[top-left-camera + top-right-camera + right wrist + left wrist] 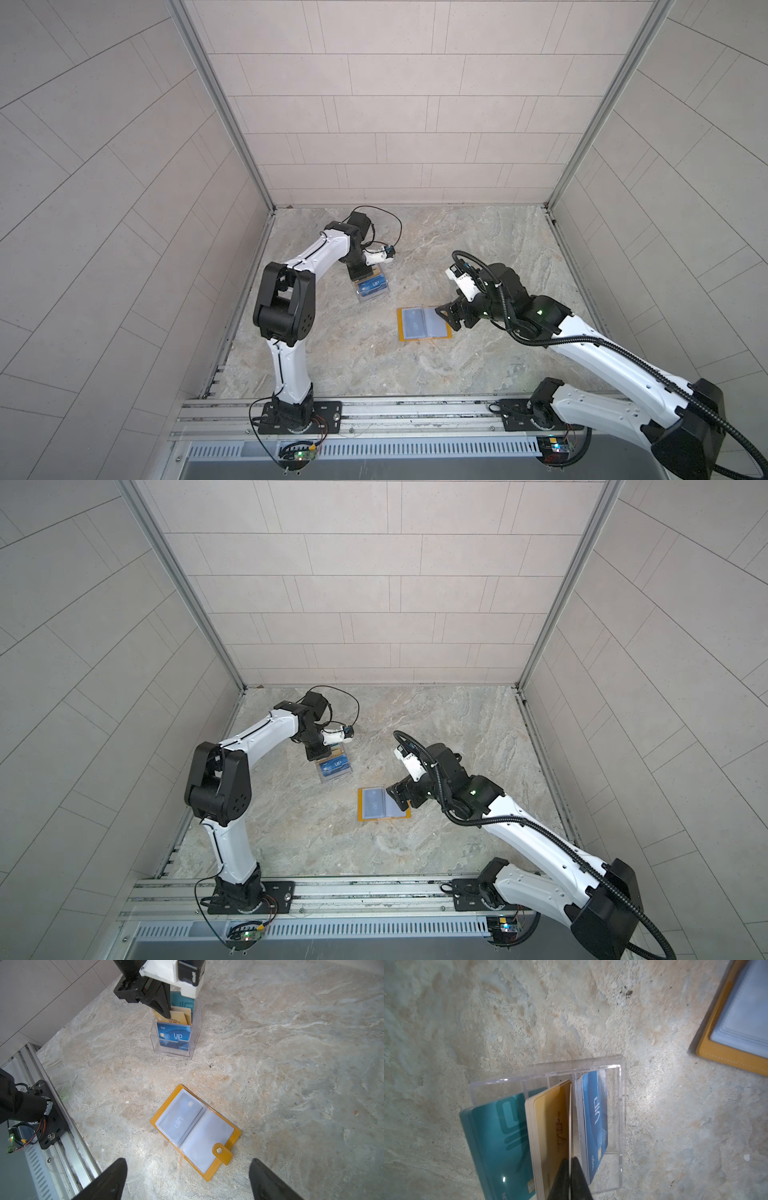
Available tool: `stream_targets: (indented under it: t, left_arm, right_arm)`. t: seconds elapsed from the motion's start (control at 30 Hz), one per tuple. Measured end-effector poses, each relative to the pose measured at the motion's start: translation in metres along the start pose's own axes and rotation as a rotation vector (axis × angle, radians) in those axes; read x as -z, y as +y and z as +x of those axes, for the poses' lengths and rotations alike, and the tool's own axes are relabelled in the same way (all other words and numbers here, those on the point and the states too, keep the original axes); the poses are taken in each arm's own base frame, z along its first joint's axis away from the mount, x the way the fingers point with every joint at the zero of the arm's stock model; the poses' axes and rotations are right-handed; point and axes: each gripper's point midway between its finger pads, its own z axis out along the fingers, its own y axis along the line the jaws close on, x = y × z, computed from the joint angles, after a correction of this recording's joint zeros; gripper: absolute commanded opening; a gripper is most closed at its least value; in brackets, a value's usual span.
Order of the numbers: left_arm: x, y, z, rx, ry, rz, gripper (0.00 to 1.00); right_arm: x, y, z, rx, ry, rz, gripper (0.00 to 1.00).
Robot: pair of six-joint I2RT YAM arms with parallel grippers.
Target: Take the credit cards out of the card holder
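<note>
The mustard-yellow card holder lies open on the marble table. A blue credit card shows through its clear left sleeve; the right sleeve looks empty. My right gripper hovers open just above the holder's snap-tab edge. My left gripper is shut on a thin gold credit card, seen edge-on. That card stands in the middle tier of the clear acrylic stand, between a gold stack and a blue one. In both top views the left gripper points down onto the stand.
The acrylic stand sits left of and behind the holder. It carries teal cards at the back, gold cards in the middle and blue VIP cards in front. Tiled walls enclose the table, and a metal rail runs along the front.
</note>
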Motion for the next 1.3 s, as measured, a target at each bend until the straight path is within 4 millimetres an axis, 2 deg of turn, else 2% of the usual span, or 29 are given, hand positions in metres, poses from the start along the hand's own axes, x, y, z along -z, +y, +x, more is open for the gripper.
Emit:
stream_targets:
  t: [0.77, 1.03, 1.13, 1.3]
  left_arm:
    - [0.001, 0.007, -0.002, 0.021, 0.016, -0.032, 0.20]
    - [0.003, 0.009, -0.001, 0.044, 0.023, -0.045, 0.31]
    - [0.009, 0.012, -0.002, 0.052, 0.019, -0.070, 0.34]
    - [0.032, 0.019, -0.008, 0.068, -0.015, -0.142, 0.37]
  right_arm:
    - [-0.003, -0.002, 0.007, -0.006, 0.014, 0.005, 0.94]
    - [-0.003, -0.002, 0.006, -0.012, 0.014, 0.007, 0.94]
    - [-0.003, -0.003, 0.006, -0.014, 0.013, 0.010, 0.93]
    - [-0.004, -0.005, 0.007, -0.021, 0.018, 0.020, 0.93]
